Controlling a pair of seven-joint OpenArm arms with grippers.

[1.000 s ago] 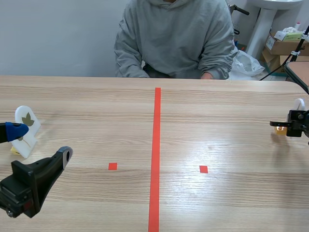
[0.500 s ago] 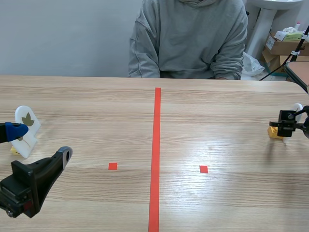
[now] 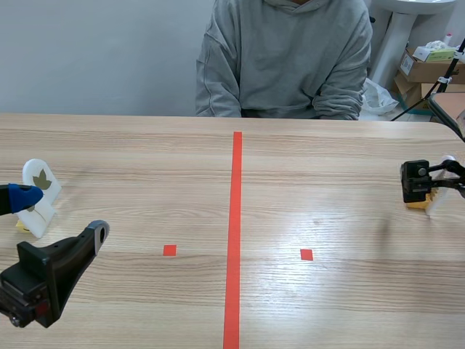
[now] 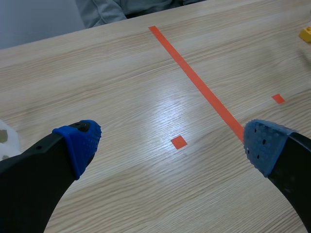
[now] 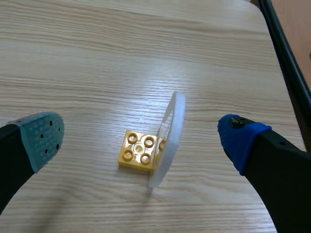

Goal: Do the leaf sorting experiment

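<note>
Now the right gripper [image 5: 142, 137], fingers spread wide, is backing off from the yellow block [image 5: 138, 149] with its round white card [image 5: 168, 138] at the table's [image 3: 327, 167] right edge, having let go of it, while the left gripper [image 4: 172, 143] is staying open.

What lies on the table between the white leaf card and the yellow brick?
Nothing rests between the leaf card and the yellow brick: the scene view shows bare table with a tape line and two tape squares.
</note>
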